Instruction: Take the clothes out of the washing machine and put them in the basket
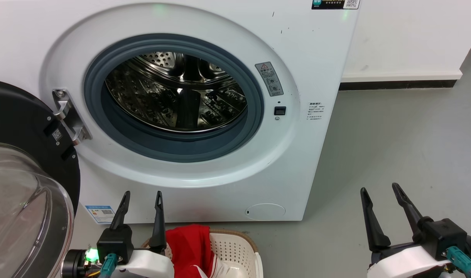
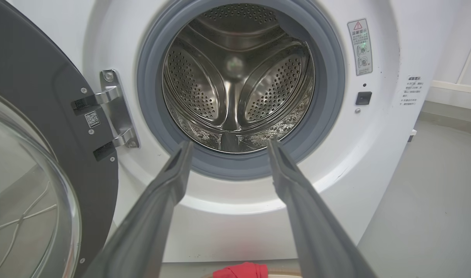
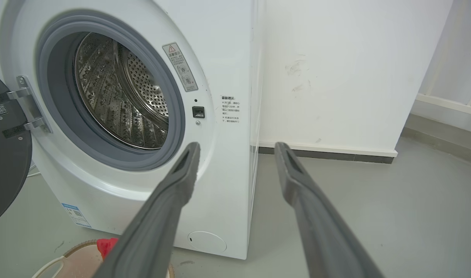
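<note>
The white washing machine (image 1: 297, 46) stands in front of me with its door (image 1: 23, 127) swung open to the left. Its steel drum (image 1: 177, 92) shows bare metal and no fabric. The red clothes (image 1: 191, 245) with white trim lie in the cream basket (image 1: 239, 247) on the floor below the porthole. My left gripper (image 1: 142, 195) is open beside the basket's left rim, fingers up, nothing between them. My right gripper (image 1: 380, 188) is open over the floor to the right, holding nothing. The left wrist view looks straight into the drum (image 2: 235, 77) past the open fingers (image 2: 173, 181).
Grey floor (image 1: 393, 146) stretches to the right of the machine up to a white wall (image 1: 409, 34) with a dark skirting strip. The open door's glass bowl (image 1: 23, 216) bulges out close to my left arm.
</note>
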Motion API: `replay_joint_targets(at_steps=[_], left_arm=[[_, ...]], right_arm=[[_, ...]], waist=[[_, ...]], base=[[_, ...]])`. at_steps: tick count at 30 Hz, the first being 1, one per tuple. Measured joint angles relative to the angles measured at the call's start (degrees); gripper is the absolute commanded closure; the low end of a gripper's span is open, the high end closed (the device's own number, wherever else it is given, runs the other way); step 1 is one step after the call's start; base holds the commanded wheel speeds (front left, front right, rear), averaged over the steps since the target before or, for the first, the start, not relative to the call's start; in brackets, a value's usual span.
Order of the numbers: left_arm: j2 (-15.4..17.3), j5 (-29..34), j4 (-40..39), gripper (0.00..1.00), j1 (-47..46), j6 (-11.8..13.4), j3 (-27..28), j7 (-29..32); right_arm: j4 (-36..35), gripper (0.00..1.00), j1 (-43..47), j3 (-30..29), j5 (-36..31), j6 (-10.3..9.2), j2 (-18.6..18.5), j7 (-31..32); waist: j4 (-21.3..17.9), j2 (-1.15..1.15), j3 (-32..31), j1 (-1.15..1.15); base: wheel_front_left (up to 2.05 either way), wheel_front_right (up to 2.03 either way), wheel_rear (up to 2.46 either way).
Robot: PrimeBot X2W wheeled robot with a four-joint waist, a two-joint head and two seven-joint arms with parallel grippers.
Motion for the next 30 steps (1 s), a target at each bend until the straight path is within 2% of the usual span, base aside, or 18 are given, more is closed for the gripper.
replay_joint_targets(at_steps=[11, 12, 16, 30], left_arm=[[0.2, -0.5, 0.4, 0.00, 0.0, 0.4, -0.4, 0.0], [0.2, -0.5, 0.6, 1.00, 0.1, 0.4, -0.4, 0.0], [-0.1, -1.6, 2.6, 1.00, 1.1, 0.2, -0.2, 0.6], [-0.8, -17.1, 3.2, 1.00, 0.8, -2.1, 2.3, 4.5]], right_arm=[[0.1, 0.00, 0.0, 0.0, 0.4, 0.00, 0.0, 0.0], [0.4, 1.00, 0.0, 0.0, 0.4, 0.00, 0.0, 0.0], [2.0, 1.00, 0.9, 0.2, 1.5, 0.00, 0.0, 0.0], [4.9, 1.00, -0.4, 0.1, 18.8, 0.00, -0.7, 1.3]], waist=[[0.0, 0.00, 0.0, 0.01], [0.0, 0.00, 0.0, 0.01], [0.0, 0.00, 0.0, 0.01], [0.2, 0.00, 0.2, 0.01]], base=[[0.00, 0.00, 0.00], [0.00, 0.00, 0.00], [0.00, 0.00, 0.00], [0.00, 0.00, 0.00]])
